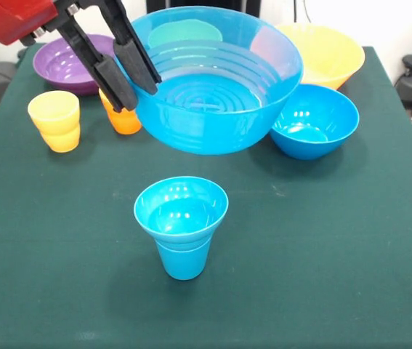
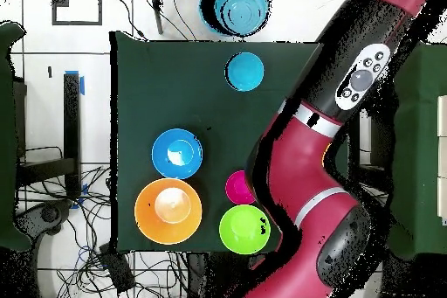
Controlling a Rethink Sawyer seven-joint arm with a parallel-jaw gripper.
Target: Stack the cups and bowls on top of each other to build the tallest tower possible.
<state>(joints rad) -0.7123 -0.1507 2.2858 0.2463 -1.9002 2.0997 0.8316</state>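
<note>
My gripper is shut on the left rim of a large blue bowl and holds it in the air above the table's near edge. The bowl also shows at the top of the overhead view. Below and farther from the camera stands a blue cup with a small blue bowl nested on top; this tower also shows in the overhead view. A yellow cup and an orange cup stand at the left, the orange one partly behind my fingers.
A purple bowl sits at the far left, a yellow-orange bowl at the far right, and a medium blue bowl in front of it. A green bowl and a pink bowl lie near the robot's base.
</note>
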